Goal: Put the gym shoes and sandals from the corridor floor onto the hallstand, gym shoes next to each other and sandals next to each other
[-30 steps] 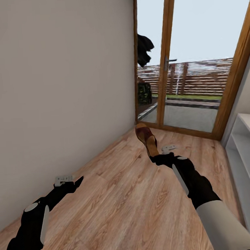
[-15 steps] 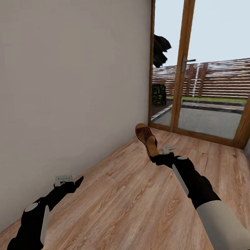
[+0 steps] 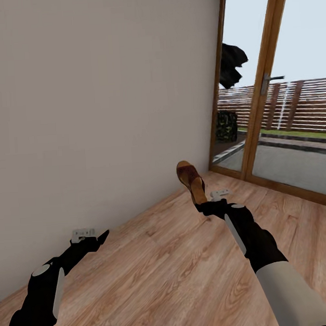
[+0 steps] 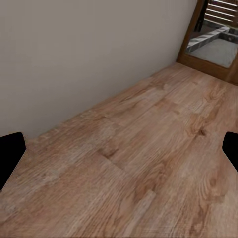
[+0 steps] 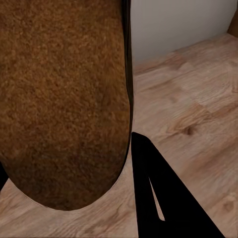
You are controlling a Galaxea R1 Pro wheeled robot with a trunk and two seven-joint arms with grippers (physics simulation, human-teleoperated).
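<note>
My right gripper is shut on a brown sandal, which sticks up and forward above the corridor floor. The right wrist view looks onto the sandal's brown suede-like sole, with one black finger beside it. My left gripper hangs low at the left near the wall, open and empty; its two dark fingertips stand wide apart at the picture's edges over bare planks. The gym shoes and the hallstand are out of view.
A plain grey wall runs along the left. A wood-framed glass door with a handle stands ahead on the right, with a fence and paving outside. Wood-grain floor stretches between the arms.
The whole view has swung left: the door and outside scene slid right and the light-grey unit at the right edge left the picture. Both arms and the held sandal keep their pose.
</note>
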